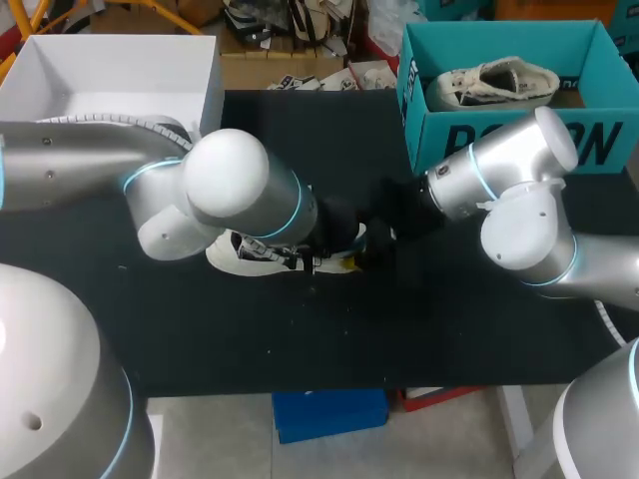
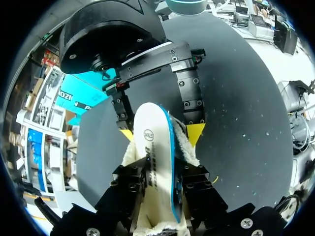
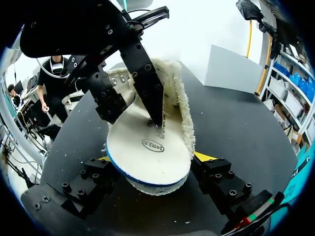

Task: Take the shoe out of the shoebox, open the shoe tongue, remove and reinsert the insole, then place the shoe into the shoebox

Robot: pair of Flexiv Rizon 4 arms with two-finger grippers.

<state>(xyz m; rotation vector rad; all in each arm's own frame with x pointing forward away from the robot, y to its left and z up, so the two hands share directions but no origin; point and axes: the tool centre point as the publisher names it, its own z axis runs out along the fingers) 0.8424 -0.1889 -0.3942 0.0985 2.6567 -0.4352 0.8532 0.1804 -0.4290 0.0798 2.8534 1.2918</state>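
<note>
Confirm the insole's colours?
The insole is white on top with a blue edge band. It shows best in the right wrist view.

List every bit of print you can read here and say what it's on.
"240(2.5)", as far as it reads: oval stamp on the insole.
Large letters on the teal shoebox: partly hidden by the right arm, not readable whole.
Lettering along the insole, left wrist view: too blurred.

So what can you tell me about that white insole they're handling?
The insole is flat, white on top with a blue rim, an oval stamp and dark print. It looks like foam. It lies tilted over the fleecy shoe. The left gripper is shut on it; its rounded end sits by the right gripper.
</note>
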